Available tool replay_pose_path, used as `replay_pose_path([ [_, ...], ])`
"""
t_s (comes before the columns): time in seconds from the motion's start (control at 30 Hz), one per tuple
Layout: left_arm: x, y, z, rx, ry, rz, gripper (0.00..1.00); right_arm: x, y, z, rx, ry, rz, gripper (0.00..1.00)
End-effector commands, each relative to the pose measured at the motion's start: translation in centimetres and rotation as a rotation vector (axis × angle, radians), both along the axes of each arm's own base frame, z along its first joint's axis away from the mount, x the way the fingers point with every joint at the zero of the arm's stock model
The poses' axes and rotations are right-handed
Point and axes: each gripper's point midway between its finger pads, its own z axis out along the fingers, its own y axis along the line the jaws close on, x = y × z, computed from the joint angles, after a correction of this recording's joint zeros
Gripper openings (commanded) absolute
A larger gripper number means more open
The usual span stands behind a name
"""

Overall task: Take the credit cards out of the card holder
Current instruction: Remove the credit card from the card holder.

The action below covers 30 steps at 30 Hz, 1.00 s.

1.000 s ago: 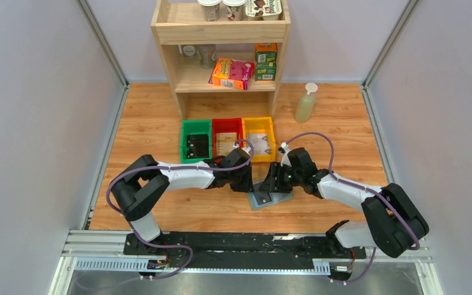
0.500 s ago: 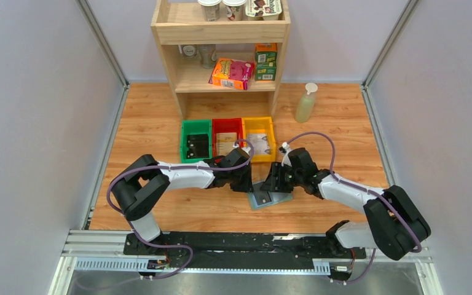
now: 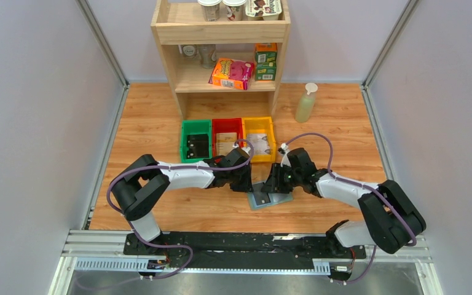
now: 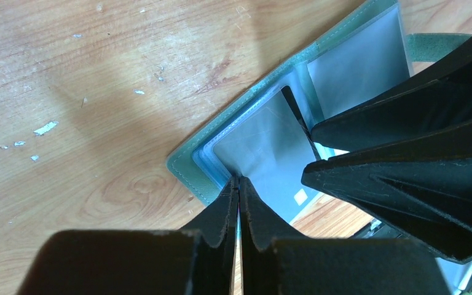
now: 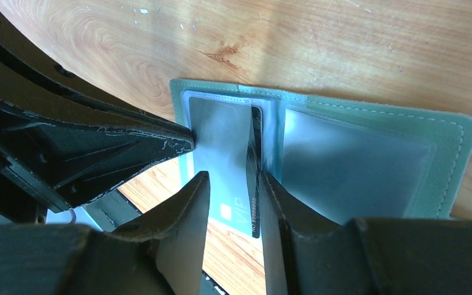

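The card holder [image 3: 270,200] lies open on the wooden table between both arms, with a grey-green cover [image 4: 190,166] and clear pale sleeves [image 5: 369,153]. My left gripper [image 4: 238,181] is shut, pinching the edge of a sleeve page at the holder's corner; it also shows in the top view [image 3: 249,184]. My right gripper [image 5: 233,177] is open, with its jaws down over the holder's middle fold [image 3: 274,184]. A black credit card [image 5: 255,147] shows its bare edge against the right finger. The rest of this card, marked VIP [image 5: 224,178], lies between the fingers inside a sleeve.
Green [image 3: 196,140], red [image 3: 227,138] and yellow [image 3: 259,136] bins stand just behind the grippers. A wooden shelf [image 3: 221,61] with boxes and cups is at the back. A spray bottle [image 3: 305,103] stands to the back right. Grey walls close in both sides.
The right arm has shifted very slightly. The holder and the left gripper stay where they were.
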Motion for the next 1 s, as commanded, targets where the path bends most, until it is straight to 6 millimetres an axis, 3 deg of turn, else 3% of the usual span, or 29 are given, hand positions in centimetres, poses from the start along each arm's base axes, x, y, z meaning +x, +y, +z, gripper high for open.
replay_pose_path([
  [0.0, -1.2, 0.8, -1.5, 0.039, 0.038, -0.025, 0.06, 0.5, 0.4, 0.8, 0.018, -0.033, 0.003, 0.39],
  [0.13, -1.2, 0.8, -1.6, 0.04, 0.039, -0.024, 0.05, 1.0, -0.8, 0.5, -0.052, -0.043, -0.047, 0.4],
  [0.3, -1.2, 0.9, -1.6, 0.041, 0.038, -0.023, 0.04, 0.9, -1.0, 0.4, -0.051, -0.045, -0.046, 0.4],
  [0.57, -1.3, 0.8, -1.6, 0.04, 0.04, -0.026, 0.03, -0.1, 1.8, 2.0, 0.133, -0.034, 0.063, 0.36],
  [0.73, -1.3, 0.9, -1.6, 0.04, 0.042, -0.023, 0.02, -0.3, 2.4, 2.5, 0.176, -0.031, 0.086, 0.34],
  [0.97, -1.4, 0.8, -1.8, 0.042, 0.047, -0.029, 0.02, -0.4, 3.0, 5.3, 0.261, -0.103, 0.109, 0.33],
])
